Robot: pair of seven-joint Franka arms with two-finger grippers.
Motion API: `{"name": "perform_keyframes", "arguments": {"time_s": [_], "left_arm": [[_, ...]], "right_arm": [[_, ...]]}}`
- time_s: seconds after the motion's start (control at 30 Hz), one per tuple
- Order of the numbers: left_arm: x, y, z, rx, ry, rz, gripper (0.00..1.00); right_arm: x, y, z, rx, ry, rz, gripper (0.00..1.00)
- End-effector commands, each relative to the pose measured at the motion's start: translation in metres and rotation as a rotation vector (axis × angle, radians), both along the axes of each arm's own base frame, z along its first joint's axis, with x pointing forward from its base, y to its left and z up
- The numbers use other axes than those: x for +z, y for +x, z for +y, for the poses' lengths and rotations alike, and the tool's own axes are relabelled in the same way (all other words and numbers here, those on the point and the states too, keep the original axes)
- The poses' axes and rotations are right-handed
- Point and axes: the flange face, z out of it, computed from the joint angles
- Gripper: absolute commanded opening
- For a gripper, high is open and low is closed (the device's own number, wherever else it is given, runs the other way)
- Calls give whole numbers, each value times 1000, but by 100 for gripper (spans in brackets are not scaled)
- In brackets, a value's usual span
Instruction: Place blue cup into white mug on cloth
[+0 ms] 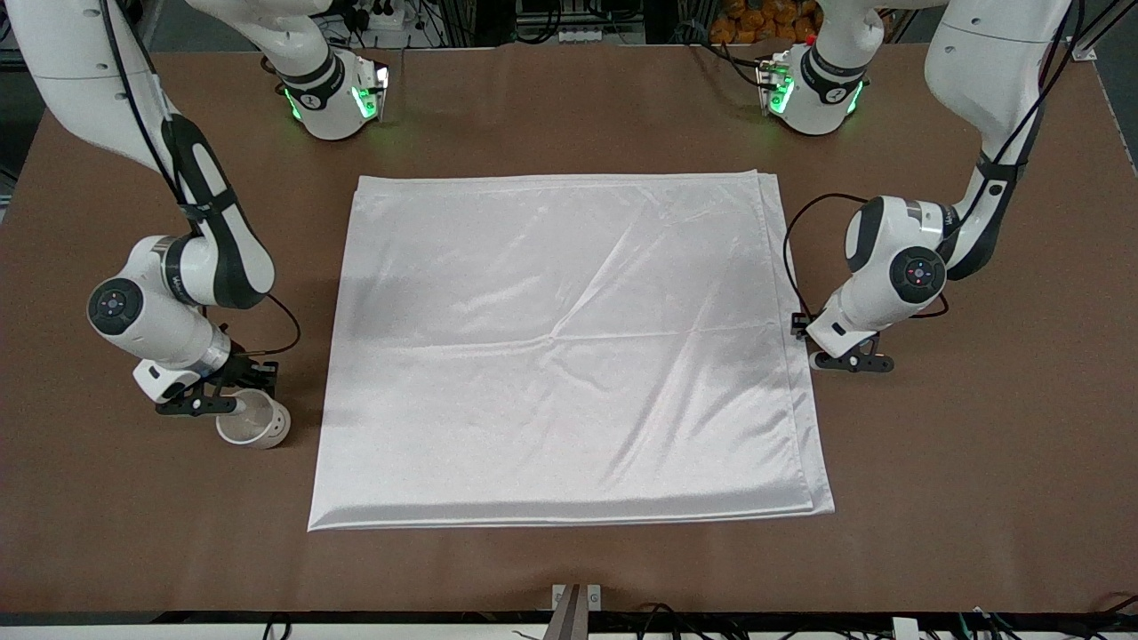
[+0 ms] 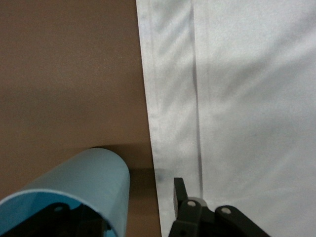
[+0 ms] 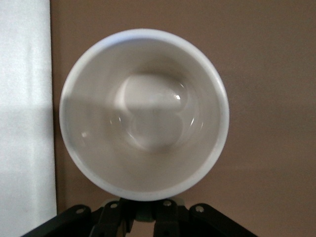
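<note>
1. Gripping the small off-white ceramic mug (image 1: 255,420) by its rim, the right tool (image 1: 233,404) sits low on the brown table (image 1: 569,569), beside the large shiny white cloth (image 1: 569,347).
2. Left tool (image 1: 849,360) straddles the light-blue tapered cup's (image 2: 84,187) wall by the cloth's edge; whether it is clamped, I cannot tell.

Both arms bent low at the worktop ends, wrists angled down. Right hand (image 1: 233,404) clamped shut on the white mug (image 1: 256,420). Left hand (image 1: 852,360) closing around the blue cup (image 2: 74,190).
</note>
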Motion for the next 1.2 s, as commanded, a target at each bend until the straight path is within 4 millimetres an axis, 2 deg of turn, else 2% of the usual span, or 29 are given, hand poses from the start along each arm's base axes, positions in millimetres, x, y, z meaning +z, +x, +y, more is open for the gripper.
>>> {"name": "perform_keyframes", "arguments": {"time_s": [0.0, 0.17, 0.33, 0.53, 0.77, 0.87, 1.0, 1.17], "left_arm": [[1, 1, 2, 22, 17, -17, 23], [2, 1, 2, 27, 17, -19, 10], [4, 2, 2, 30, 17, -22, 2], [8, 2, 6, 71, 20, -24, 0], [21, 4, 5, 72, 24, -27, 0], [33, 7, 4, 72, 29, -23, 0], [49, 15, -2, 64, 42, 10, 0], [80, 29, -4, 54, 55, 34, 0]], "right_arm": [[22, 6, 6, -1, 8, -30, 0], [41, 18, 28, 29, 13, -59, 0], [66, 30, 70, 9, 36, -39, 0], [96, 35, 149, -61, 80, 2, 0], [108, 17, 251, -103, 106, 2, 0], [117, 8, 299, -113, 124, -13, 0], [119, -2, 352, -123, 141, -20, 0], [106, -26, 414, -153, 150, -7, 0]]}}
